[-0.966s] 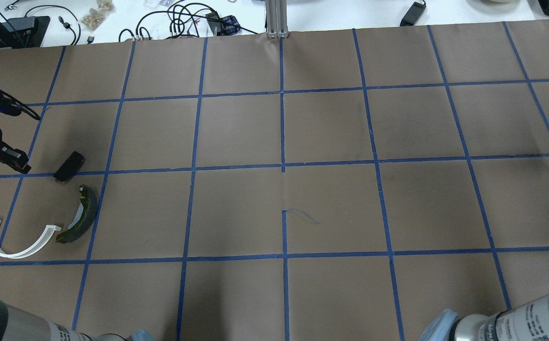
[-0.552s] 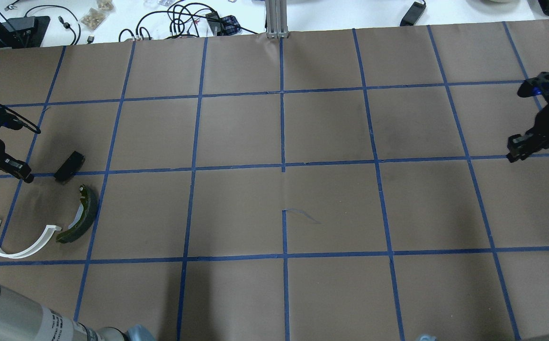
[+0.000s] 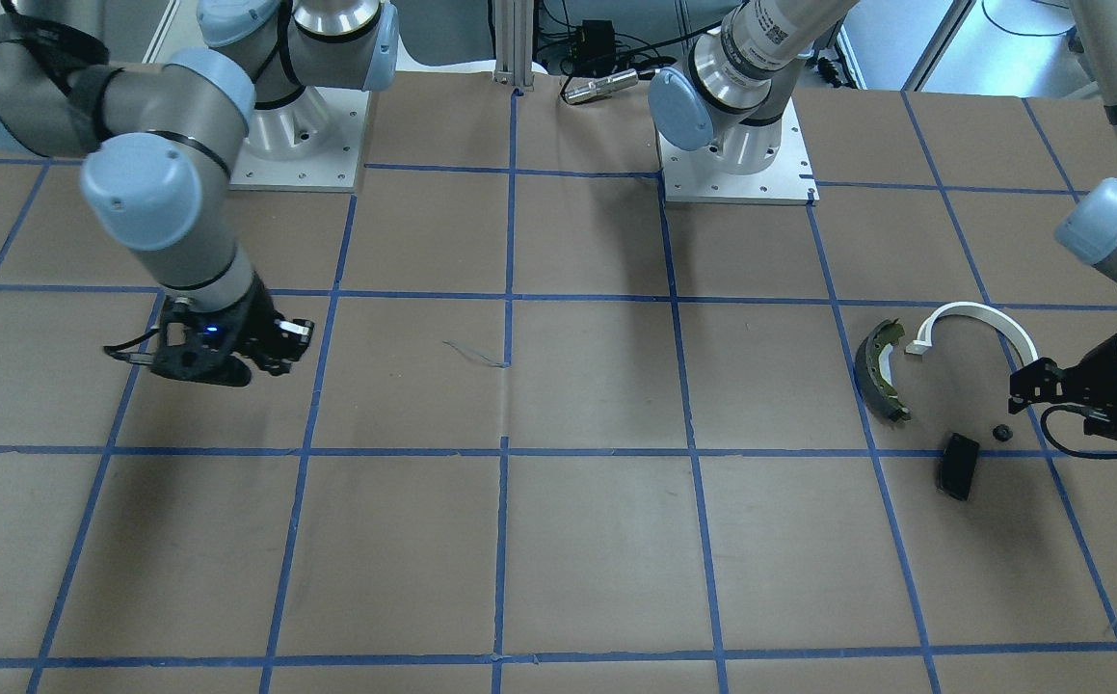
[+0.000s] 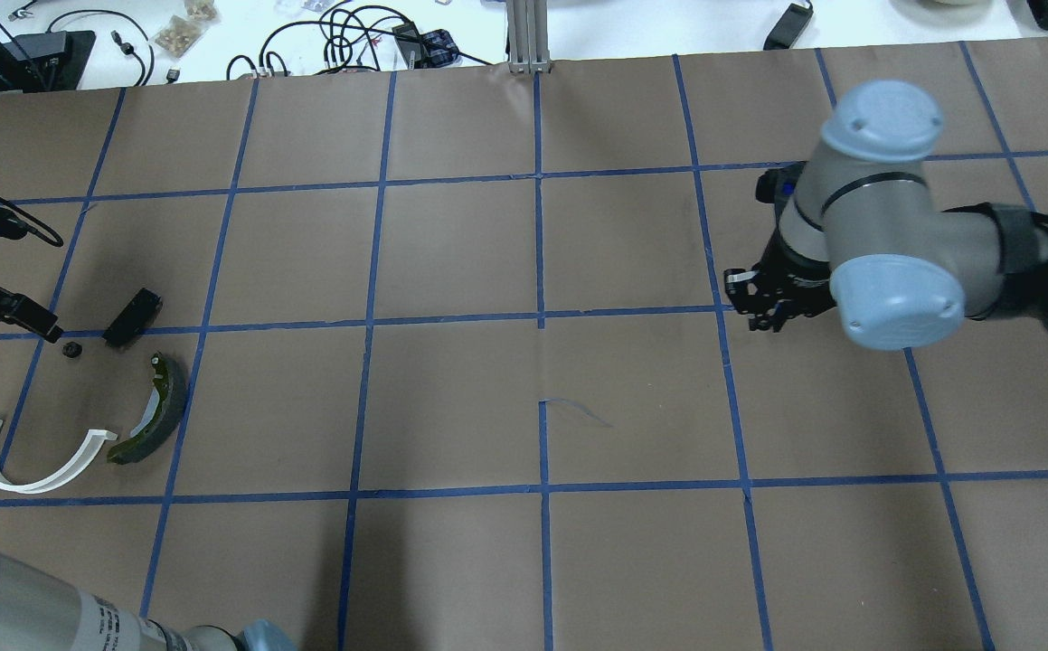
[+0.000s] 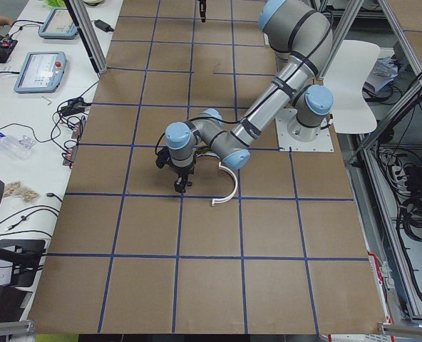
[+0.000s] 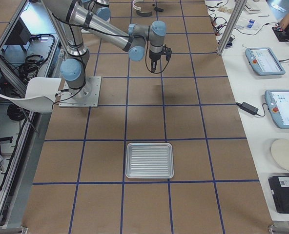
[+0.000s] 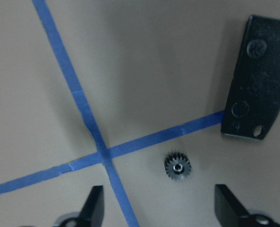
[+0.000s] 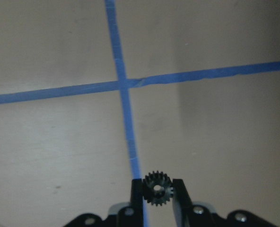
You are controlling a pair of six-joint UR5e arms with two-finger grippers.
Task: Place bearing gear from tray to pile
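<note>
My right gripper (image 8: pixel 157 190) is shut on a small black toothed bearing gear (image 8: pixel 157 187). It hangs over the middle-right of the table (image 4: pixel 759 316), far from the pile. A second small gear (image 7: pixel 178 166) lies on the paper by the flat black pad (image 7: pixel 258 80). My left gripper (image 7: pixel 161 205) hovers just behind that gear, open and empty. The pile holds the black pad (image 4: pixel 132 316), the olive brake shoe (image 4: pixel 160 407), the white half-ring (image 4: pixel 35 472) and the loose gear (image 4: pixel 72 349). The tray (image 6: pixel 149 161) lies at the table's right end.
Brown paper with a blue tape grid (image 4: pixel 540 318) covers the table. Cables and small items (image 4: pixel 352 36) lie on the white bench beyond the far edge. Both arm bases (image 3: pixel 736 154) stand at the robot's side of the table. Tablets (image 6: pixel 264 61) lie on the side bench.
My right arm has swung in from the right edge toward the table's middle. My left gripper has drawn back slightly, and a small gear now lies on the paper beside the black pad.
</note>
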